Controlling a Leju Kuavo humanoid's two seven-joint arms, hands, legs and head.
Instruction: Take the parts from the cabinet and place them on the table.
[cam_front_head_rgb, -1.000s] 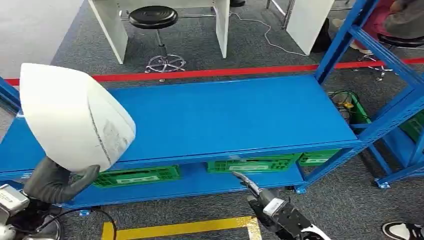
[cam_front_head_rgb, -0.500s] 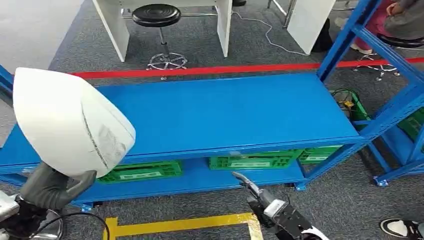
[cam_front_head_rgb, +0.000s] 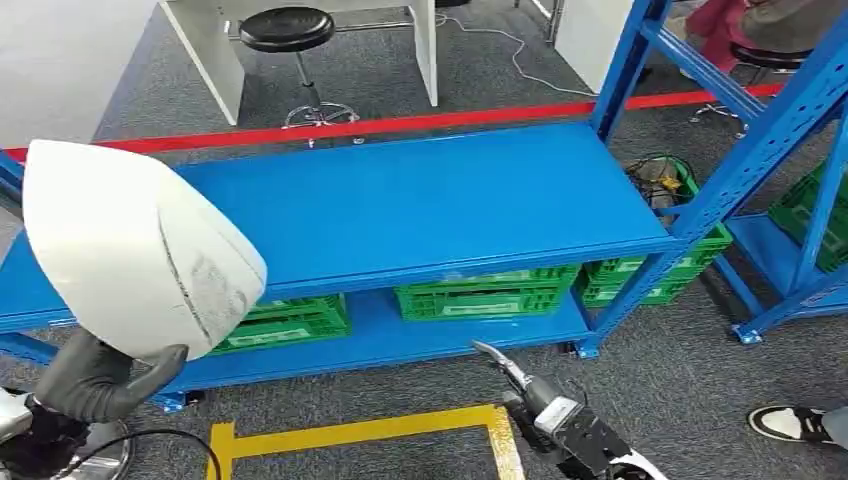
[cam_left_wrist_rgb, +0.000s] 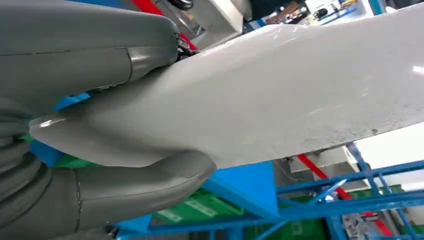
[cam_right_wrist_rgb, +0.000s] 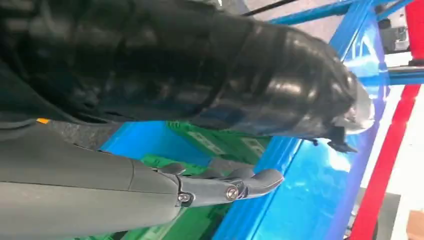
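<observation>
A large white curved shell part (cam_front_head_rgb: 130, 250) is held up at the left by my left hand (cam_front_head_rgb: 95, 380), whose grey thumb and fingers grip its lower edge. Close up, the left wrist view has the white part (cam_left_wrist_rgb: 280, 100) clamped between the thumb and fingers of the left hand (cam_left_wrist_rgb: 90, 190). The blue table top (cam_front_head_rgb: 420, 205) lies bare ahead, beyond and to the right of the part. My right hand (cam_front_head_rgb: 545, 405) hangs low in front of the table, holding nothing, with its fingers apart. In the right wrist view the right hand (cam_right_wrist_rgb: 175, 75) has its fingers and thumb stretched out.
Green crates (cam_front_head_rgb: 480, 297) sit on the lower shelf under the table. A blue rack (cam_front_head_rgb: 770, 140) stands at the right, with a person's shoe (cam_front_head_rgb: 790, 422) near it. Behind the table are red floor tape (cam_front_head_rgb: 400, 125), a black stool (cam_front_head_rgb: 285, 30) and a white desk. Yellow tape (cam_front_head_rgb: 350, 432) marks the floor.
The whole picture has shifted left and up, so the camera has moved. The white part stays in my left hand; the right hand hangs as before.
</observation>
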